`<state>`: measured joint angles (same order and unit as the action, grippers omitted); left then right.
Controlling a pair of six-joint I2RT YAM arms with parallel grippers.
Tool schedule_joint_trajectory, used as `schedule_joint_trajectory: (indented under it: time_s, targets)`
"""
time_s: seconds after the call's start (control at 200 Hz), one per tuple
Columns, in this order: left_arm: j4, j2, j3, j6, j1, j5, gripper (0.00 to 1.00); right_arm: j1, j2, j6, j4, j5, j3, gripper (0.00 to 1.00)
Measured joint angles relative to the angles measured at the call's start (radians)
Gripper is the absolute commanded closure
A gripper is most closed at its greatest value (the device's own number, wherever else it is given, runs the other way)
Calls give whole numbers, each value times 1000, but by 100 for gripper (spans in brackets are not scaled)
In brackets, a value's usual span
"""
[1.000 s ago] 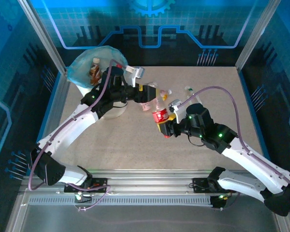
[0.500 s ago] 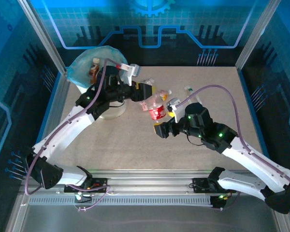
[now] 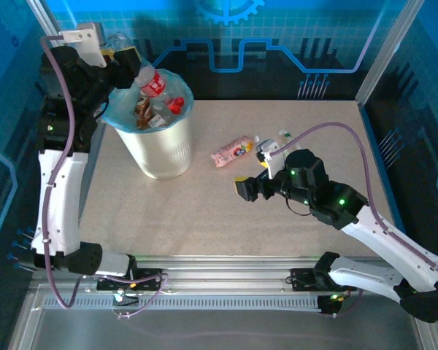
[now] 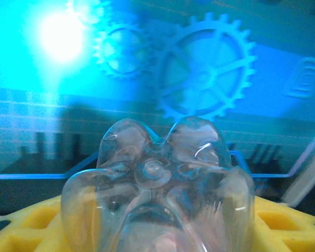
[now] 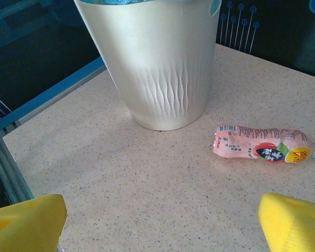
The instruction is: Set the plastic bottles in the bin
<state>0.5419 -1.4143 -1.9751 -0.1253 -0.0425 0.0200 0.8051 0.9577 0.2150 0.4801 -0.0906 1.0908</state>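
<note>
The left hand is raised high at the far left corner and clamps a clear plastic bottle with a red label between its yellow foam pads. In the left wrist view the bottle's lobed clear base sits squeezed between those pads. The bottle tilts neck-down over the mouth of the white ribbed round bin lined with a light-blue plastic bag. Several other bottles already lie inside the bin, one of them with a red cap.

The right hand hovers well above the middle of the speckled beige table. Its two yellow pads stand wide apart with nothing between them, and it faces the bin. A pink-labelled plastic bottle lies on its side on the table between the bin and the right hand, apart from both. Another small clear bottle lies just behind the right arm, partly hidden.
</note>
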Motion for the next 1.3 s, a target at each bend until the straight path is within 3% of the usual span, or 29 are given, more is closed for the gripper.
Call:
schedule_joint_trajectory:
  time_s: [0.34,0.755,1.301]
  targets:
    - [26,-92,159,178,47,-26,57,0,-5,-2,38,-1,9,6]
    - [-122,-91,365,283,51,-24,59,0,-8,5,50,-11,-26,6]
    - [-215,-158,385,380,18,-20,58,2,25,5,51,-19,-43,6]
